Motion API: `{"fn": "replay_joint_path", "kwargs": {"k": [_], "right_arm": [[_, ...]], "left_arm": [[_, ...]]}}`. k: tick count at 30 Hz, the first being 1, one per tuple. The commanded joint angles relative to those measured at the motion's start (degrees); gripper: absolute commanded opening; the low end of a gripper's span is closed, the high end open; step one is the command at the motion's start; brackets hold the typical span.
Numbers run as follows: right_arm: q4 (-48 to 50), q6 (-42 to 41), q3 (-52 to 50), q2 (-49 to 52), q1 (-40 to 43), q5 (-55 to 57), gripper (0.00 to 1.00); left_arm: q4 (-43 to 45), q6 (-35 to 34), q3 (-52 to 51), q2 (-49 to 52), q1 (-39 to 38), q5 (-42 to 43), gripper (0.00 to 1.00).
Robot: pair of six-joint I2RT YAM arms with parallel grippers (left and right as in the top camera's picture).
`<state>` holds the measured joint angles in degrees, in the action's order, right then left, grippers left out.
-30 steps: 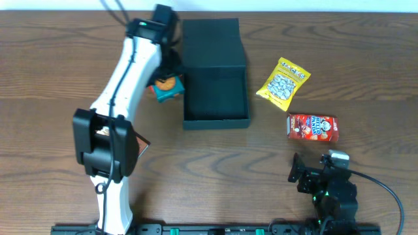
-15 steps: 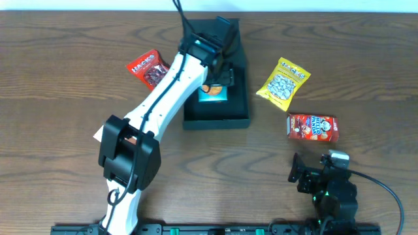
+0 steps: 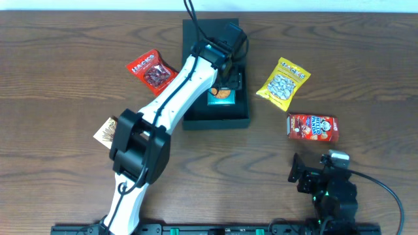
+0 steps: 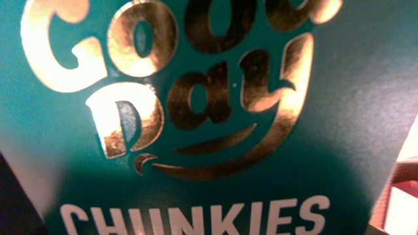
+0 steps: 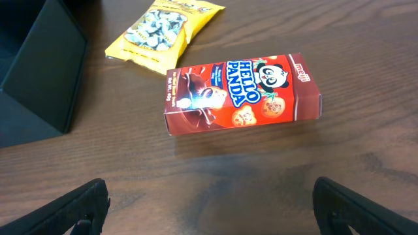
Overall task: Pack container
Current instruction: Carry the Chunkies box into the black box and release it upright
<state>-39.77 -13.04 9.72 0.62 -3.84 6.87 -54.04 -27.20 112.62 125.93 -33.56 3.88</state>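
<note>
The dark container (image 3: 215, 121) stands open at the back middle of the table, its lid flap up at the far side; a corner of it shows in the right wrist view (image 5: 39, 78). My left gripper (image 3: 227, 83) reaches into it, shut on the small teal Chunkies snack box (image 3: 220, 97), which sits inside the container's walls. That box's gold lettering fills the left wrist view (image 4: 209, 117) and hides the fingers. My right gripper (image 5: 212, 209) is open and empty, low over the table at the front right (image 3: 313, 175).
A red Hello Panda box (image 3: 313, 126) (image 5: 241, 94) and a yellow snack packet (image 3: 282, 83) (image 5: 163, 29) lie right of the container. A red packet (image 3: 151, 68) lies to its left. A brown packet (image 3: 104, 130) shows partly under my left arm.
My left arm has swung right with the Chunkies box, from beside the container's left wall to inside it. The red packet is uncovered. The right arm has not moved.
</note>
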Motion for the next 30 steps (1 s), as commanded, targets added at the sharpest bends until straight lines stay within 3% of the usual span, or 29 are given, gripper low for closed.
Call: {"fn": "replay_joint_path", "kwargs": {"k": [1, 14, 15, 18, 19, 27, 29, 30], "right_arm": [[-0.2, -0.7, -0.5, -0.3, -0.4, 0.0, 0.99], [-0.2, -0.7, -0.5, -0.3, -0.4, 0.0, 0.99], [-0.2, -0.6, -0.5, -0.3, -0.4, 0.0, 0.99], [-0.2, -0.7, -0.5, -0.3, -0.4, 0.0, 0.99], [-0.2, -0.7, -0.5, -0.3, -0.4, 0.0, 0.99], [-0.2, -0.7, -0.5, -0.3, -0.4, 0.0, 0.99], [-0.2, -0.6, -0.5, -0.3, -0.4, 0.0, 0.99], [-0.2, -0.7, -0.5, -0.3, -0.4, 0.0, 0.99]], "left_arm": [[-0.5, -1.4, 1.7, 0.4, -0.7, 0.6, 0.77], [-2.3, -3.3, 1.7, 0.5, -3.3, 2.9, 0.77], [-2.5, -3.8, 1.7, 0.5, -3.3, 3.1, 0.79], [-2.8, -4.3, 1.7, 0.5, -3.3, 3.0, 0.97], [-2.8, -4.3, 1.7, 0.5, -3.3, 3.0, 0.98], [-3.4, -4.3, 1.9, 0.5, -3.1, -0.9, 0.96], [-4.2, -4.3, 2.6, 0.5, -3.1, -2.8, 1.00], [-5.1, -4.3, 3.1, 0.5, -3.0, -5.1, 0.89]]}}
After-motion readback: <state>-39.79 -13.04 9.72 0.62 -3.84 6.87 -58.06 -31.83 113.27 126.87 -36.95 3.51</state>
